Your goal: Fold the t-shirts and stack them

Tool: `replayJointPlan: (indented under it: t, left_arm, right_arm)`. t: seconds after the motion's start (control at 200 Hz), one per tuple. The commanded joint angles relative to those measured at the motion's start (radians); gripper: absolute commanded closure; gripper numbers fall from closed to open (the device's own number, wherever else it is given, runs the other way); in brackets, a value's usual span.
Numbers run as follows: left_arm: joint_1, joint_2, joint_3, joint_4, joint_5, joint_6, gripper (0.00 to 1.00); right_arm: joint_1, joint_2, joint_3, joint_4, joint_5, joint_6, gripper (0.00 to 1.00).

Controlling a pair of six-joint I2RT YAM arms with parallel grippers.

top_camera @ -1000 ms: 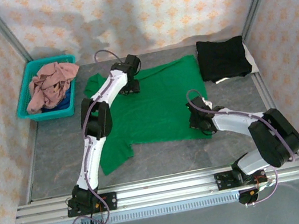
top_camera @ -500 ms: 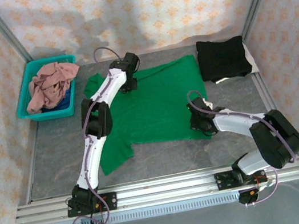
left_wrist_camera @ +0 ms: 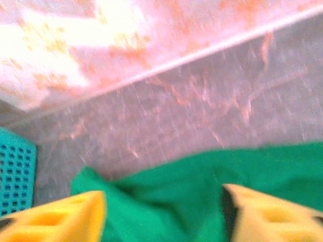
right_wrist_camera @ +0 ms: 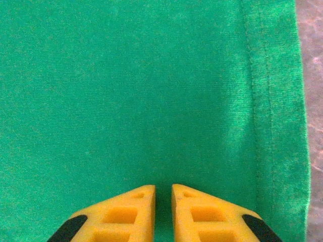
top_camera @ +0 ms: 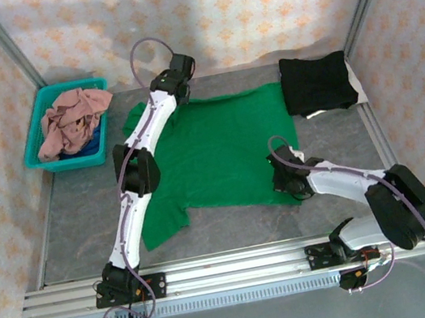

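Patterned wallpaper [top_camera: 251, 4] closes in a grey table [top_camera: 82, 215] on which the job looks roughly a quarter done. At the far right corner a black t-shirt [top_camera: 314, 83] lies as a compact folded rectangle, which I take to be the first finished piece and the start of the stack. Spread flat across the middle is the green t-shirt [top_camera: 227, 148], sleeves out and no fold made in it yet. Far left, the teal basket [top_camera: 33, 145] holds a crumpled pink t-shirt [top_camera: 69, 118] with a blue one [top_camera: 93, 147] showing beneath it, both untouched.

The left gripper [top_camera: 178, 66] is stretched out to the far edge of the green shirt, near its collar end. In its wrist view the left gripper [left_wrist_camera: 161, 201] has its fingers spread wide with nothing between them, and green cloth [left_wrist_camera: 202, 191] lies below.

The right gripper [top_camera: 285, 175] sits low at the shirt's near right corner. Seen from its wrist, the right gripper [right_wrist_camera: 162, 189] has its fingers drawn almost together with a thin slit between, pressed to the green fabric [right_wrist_camera: 126, 91] just inside the stitched hem [right_wrist_camera: 272, 126]. Whether a pinch of cloth is caught there I cannot tell.

What remains, by my reading: fold the green shirt and set it on the black one, then take the pink and blue shirts from the basket, spread, fold and stack each
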State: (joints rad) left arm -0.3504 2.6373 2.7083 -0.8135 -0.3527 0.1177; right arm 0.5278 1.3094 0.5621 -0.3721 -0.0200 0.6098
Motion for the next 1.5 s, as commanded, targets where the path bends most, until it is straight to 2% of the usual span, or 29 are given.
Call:
replayJointPlan:
  t: [0.0, 0.06, 0.13, 0.21, 0.335, 0.43, 0.596, 0.841, 1.111, 1.336, 1.496]
  left_arm:
    - [0.007, 0.144, 0.224, -0.025, -0.039, 0.009, 0.07]
    - [0.013, 0.105, 0.175, -0.057, -0.02, -0.036, 0.01]
    - [0.027, -0.002, 0.054, -0.122, 0.009, -0.127, 0.0]
    - [0.043, -0.183, -0.232, -0.137, 0.058, -0.236, 0.0]
    - [0.056, -0.521, -0.798, 0.013, 0.128, -0.372, 0.0]
    - [0.061, -0.695, -1.146, 0.118, 0.2, -0.503, 0.0]
    - [0.037, -0.869, -1.539, 0.297, 0.324, -0.668, 0.02]
    - [-0.01, -0.981, -1.813, 0.398, 0.4, -0.757, 0.11]
    - [-0.06, -1.145, -2.042, 0.413, 0.389, -0.835, 0.11]
    - [-0.158, -1.195, -2.138, 0.391, 0.396, -0.91, 0.11]
    - [-0.188, -1.34, -2.143, 0.306, 0.365, -0.93, 0.11]
  right_arm:
    - [0.006, -0.054, -0.011, -0.1, 0.061, 0.018, 0.83]
    - [0.006, -0.06, -0.001, -0.093, 0.062, 0.011, 0.83]
    - [0.005, -0.044, 0.022, -0.069, 0.043, -0.012, 0.83]
    - [0.006, -0.005, 0.054, -0.04, 0.03, -0.029, 0.83]
    - [0.008, 0.078, 0.118, -0.009, 0.021, -0.041, 0.83]
    - [0.009, 0.126, 0.151, 0.009, 0.019, -0.051, 0.83]
    - [0.009, 0.175, 0.185, -0.001, 0.037, -0.07, 0.84]
    - [0.009, 0.163, 0.17, -0.041, 0.047, -0.036, 0.84]
    - [0.009, 0.098, 0.1, -0.081, 0.02, 0.007, 0.8]
    - [0.01, 0.057, 0.041, -0.118, -0.009, 0.047, 0.8]
    - [0.009, -0.04, -0.021, -0.17, -0.029, 0.087, 0.79]
